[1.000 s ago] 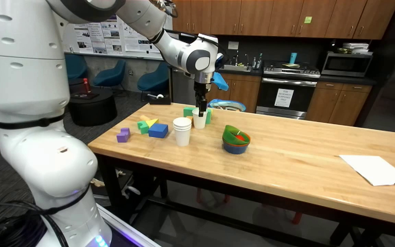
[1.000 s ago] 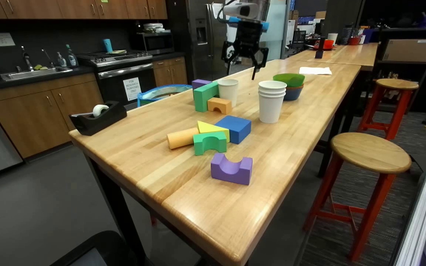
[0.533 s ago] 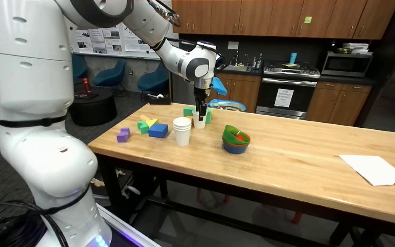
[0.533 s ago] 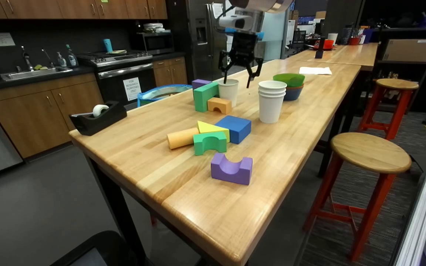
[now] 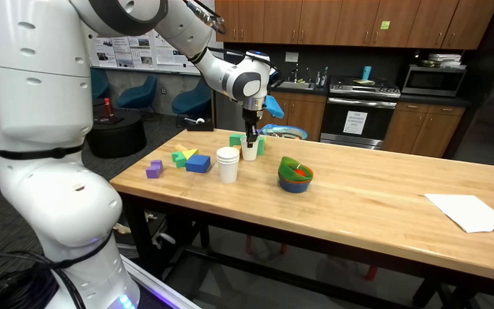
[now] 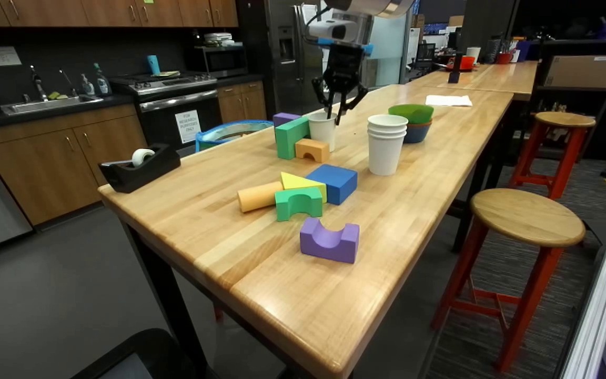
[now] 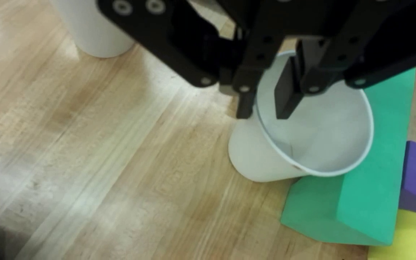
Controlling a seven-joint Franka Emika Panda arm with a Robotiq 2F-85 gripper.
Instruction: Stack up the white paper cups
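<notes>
A single white paper cup (image 7: 323, 144) stands upright on the table, its mouth facing up in the wrist view. My gripper (image 7: 264, 113) straddles its near rim: one finger is inside the mouth, the other outside against or close to the wall. The jaws are narrow but a gap still shows between the fingers, so the wall is not pinched. In an exterior view the gripper (image 6: 333, 120) is right over this cup (image 6: 321, 138). A stack of nested white paper cups (image 6: 385, 152) stands apart on the table, partly seen in the wrist view as a white cup side (image 7: 101, 34).
A green block (image 7: 370, 202) is right behind the single cup, with an orange arch block (image 6: 311, 150) beside it. Nested bowls (image 5: 295, 185) stand past the stack. A blue block (image 6: 334, 184) and other blocks lie toward the table end. A white sheet (image 5: 472, 212) lies farther off.
The gripper has come down to the single cup, and its fingers have moved from wide apart to close together around the rim. That cup has shifted very slightly; the stack has stayed put.
</notes>
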